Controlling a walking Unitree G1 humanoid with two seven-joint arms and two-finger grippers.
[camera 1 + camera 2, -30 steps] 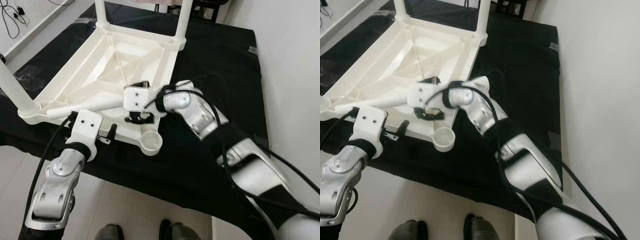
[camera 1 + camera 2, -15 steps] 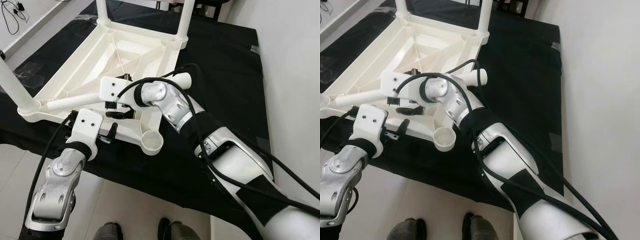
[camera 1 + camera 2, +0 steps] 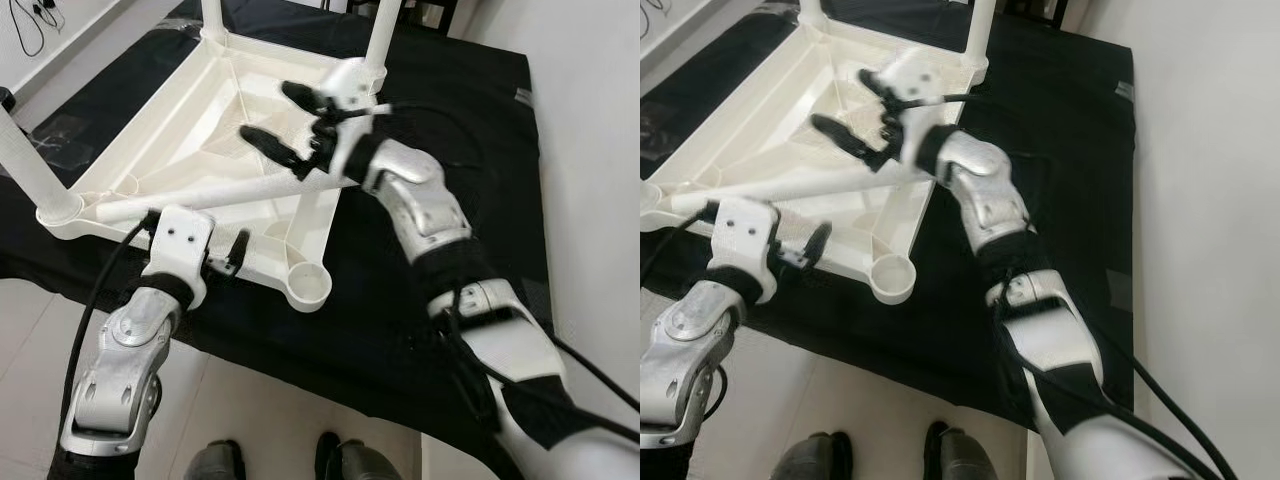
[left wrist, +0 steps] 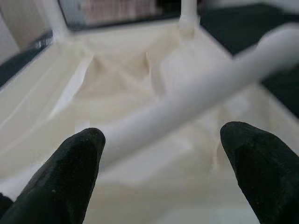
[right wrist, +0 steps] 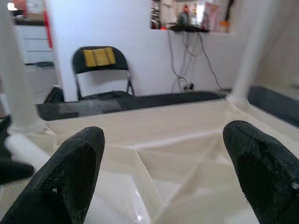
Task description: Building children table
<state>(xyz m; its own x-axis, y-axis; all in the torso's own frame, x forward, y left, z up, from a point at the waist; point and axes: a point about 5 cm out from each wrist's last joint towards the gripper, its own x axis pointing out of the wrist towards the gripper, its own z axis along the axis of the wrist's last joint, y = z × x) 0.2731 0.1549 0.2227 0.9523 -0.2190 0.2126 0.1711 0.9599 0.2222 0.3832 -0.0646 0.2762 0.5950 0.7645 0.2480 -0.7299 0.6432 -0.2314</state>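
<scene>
Three legs fitted: the white plastic table [image 3: 215, 130] lies upside down on the black mat [image 3: 430, 200], with three legs standing up from its corner sockets and one near-corner socket [image 3: 307, 286] still empty.
Loose leg: the fourth leg [image 3: 220, 194], a plain white tube, lies across the underside from the near-left corner towards the right edge, resting on the ribs.
Right tool: the right tool [image 3: 282, 122] hangs above the underside with its fingers apart and nothing between them, over the far end of the loose leg but not touching it.
Left tool: the left tool [image 3: 238, 248] sits at the near rim of the table, fingers apart, the loose leg lying ahead of the gap in the left wrist view and not yet clamped.
Weight: likely light; a hollow moulded tube and a thin ribbed top, which may slide on the mat if pushed sideways.
Stiffness: rigid, not fragile; the tube should not bend under a firm pinch.
Slipperiness: smooth and round, so it could roll or twist between the fingers; a squeeze square across its width would hold best.
Where to hold: probably near the middle of the tube for carrying, then nearer the upper end so the lower end is free to enter the empty socket.
Risk: a tilted entry could jam at the socket lip.
</scene>
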